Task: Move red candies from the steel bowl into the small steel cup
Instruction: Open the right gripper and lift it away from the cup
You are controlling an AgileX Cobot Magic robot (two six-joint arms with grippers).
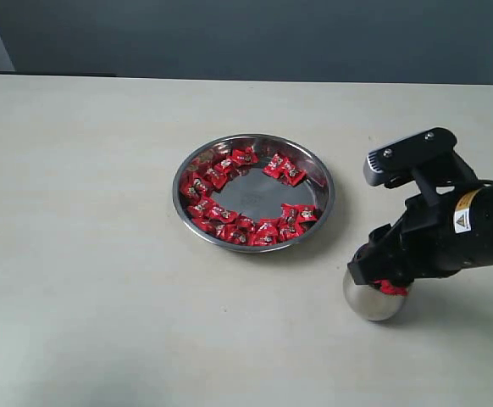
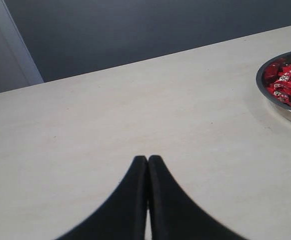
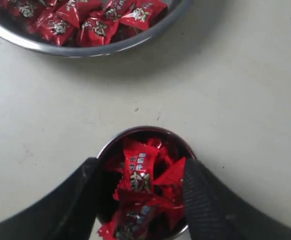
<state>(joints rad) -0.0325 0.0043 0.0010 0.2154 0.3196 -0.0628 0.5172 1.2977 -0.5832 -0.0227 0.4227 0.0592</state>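
We see the pale table point(image 1: 85, 254) under both arms; the steel bowl point(image 1: 259, 195) sits ahead of our right gripper point(image 3: 140, 167), near but apart, with red candies point(image 1: 217, 212) ringing its floor; the small steel cup point(image 1: 373, 303) stands directly beneath that gripper, whose jaws are spread wide across the cup's mouth, gripping nothing; more candies lie piled inside the cup; our left gripper point(image 2: 148, 160), off to the bowl's side, is pressed closed and empty.
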